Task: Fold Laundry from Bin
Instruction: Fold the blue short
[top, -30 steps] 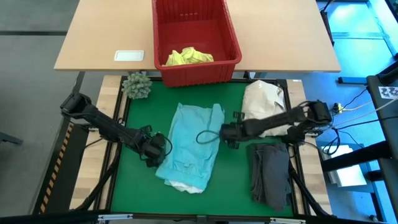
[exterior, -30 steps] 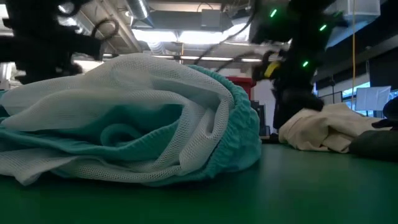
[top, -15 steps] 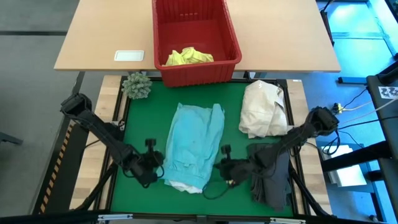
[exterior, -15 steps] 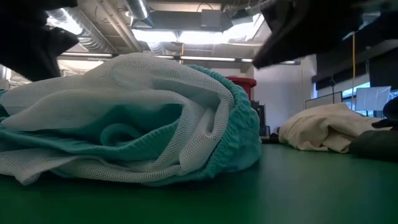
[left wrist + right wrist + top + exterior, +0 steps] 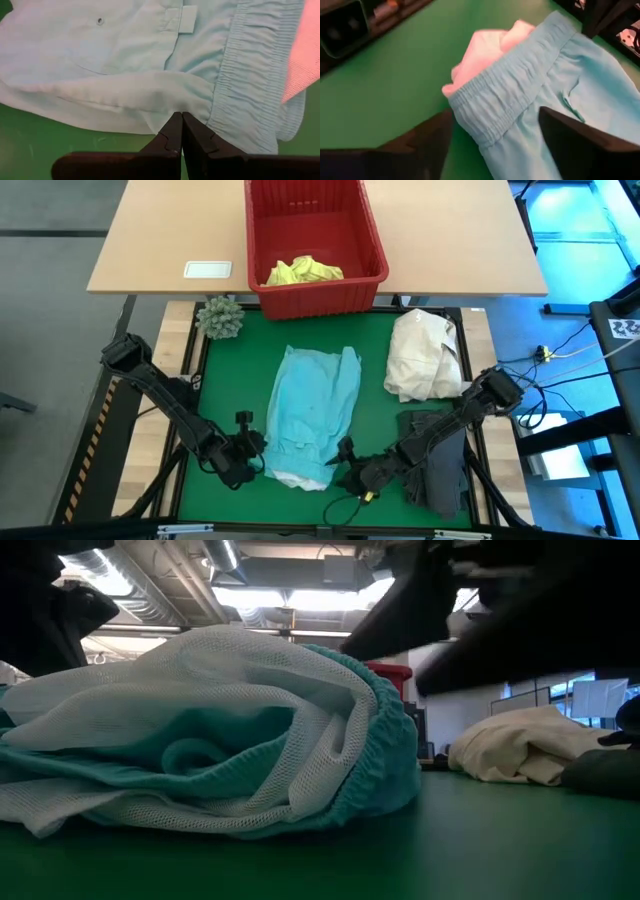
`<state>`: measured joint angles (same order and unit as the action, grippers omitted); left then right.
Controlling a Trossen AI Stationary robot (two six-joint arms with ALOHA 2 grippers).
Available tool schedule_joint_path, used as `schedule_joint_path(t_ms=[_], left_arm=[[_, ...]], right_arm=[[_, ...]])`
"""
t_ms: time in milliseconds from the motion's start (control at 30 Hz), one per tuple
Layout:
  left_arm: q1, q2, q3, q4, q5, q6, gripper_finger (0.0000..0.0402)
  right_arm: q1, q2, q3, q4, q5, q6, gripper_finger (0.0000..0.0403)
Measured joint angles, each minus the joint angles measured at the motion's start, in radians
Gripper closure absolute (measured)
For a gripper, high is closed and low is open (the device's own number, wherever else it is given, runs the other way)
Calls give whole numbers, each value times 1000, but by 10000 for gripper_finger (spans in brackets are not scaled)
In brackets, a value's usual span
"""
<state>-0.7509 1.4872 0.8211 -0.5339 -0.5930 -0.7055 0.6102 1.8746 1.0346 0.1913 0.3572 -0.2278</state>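
Observation:
A light turquoise-blue garment (image 5: pixel 312 412) with an elastic waistband and white mesh lining (image 5: pixel 220 730) lies flat on the green mat (image 5: pixel 375 430). My left gripper (image 5: pixel 252 452) is shut, its tips (image 5: pixel 179 119) at the garment's near left corner. My right gripper (image 5: pixel 345 465) is open at the near right corner. Its fingers stand on either side of the waistband's end (image 5: pixel 487 112) without touching it. The red bin (image 5: pixel 372 235) stands at the far edge with a yellow garment (image 5: pixel 303 271) inside. A dark grey garment (image 5: pixel 440 465) lies at the near right. My left gripper's shut fingertips (image 5: pixel 175 131) slant steeply down from the table's left, to the garment's pale folded edge (image 5: pixel 150 100) beside the waistband. I cannot tell whether they touch the cloth or stop just short of it.
A cream-white cloth bundle (image 5: pixel 425 355) lies on the mat's far right. A small green spiky ball (image 5: pixel 220 317) sits at the far left corner. A white card (image 5: pixel 208 269) lies on the wooden table beside the bin. Bare green mat shows left and right of the turquoise garment.
My right gripper has swung from beside the garment's middle toward the table's near edge, turned to face the garment's near right corner, and opened. My left gripper has gone toward the near edge to the near left corner, staying shut. The garment has not moved.

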Motion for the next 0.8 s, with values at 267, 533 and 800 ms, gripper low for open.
schedule_joint_path(t_ms=[267,533,800], left_arm=[[3,0,0,13,-5,-26,402],[9,0,0,39,-20,-27,401],[13,0,-1,47,-25,-14,401]], right_arm=[[0,130,83,-7,88,-134,12],[0,235,143,2,239,-219,44],[-2,246,168,-10,250,-137,204]])
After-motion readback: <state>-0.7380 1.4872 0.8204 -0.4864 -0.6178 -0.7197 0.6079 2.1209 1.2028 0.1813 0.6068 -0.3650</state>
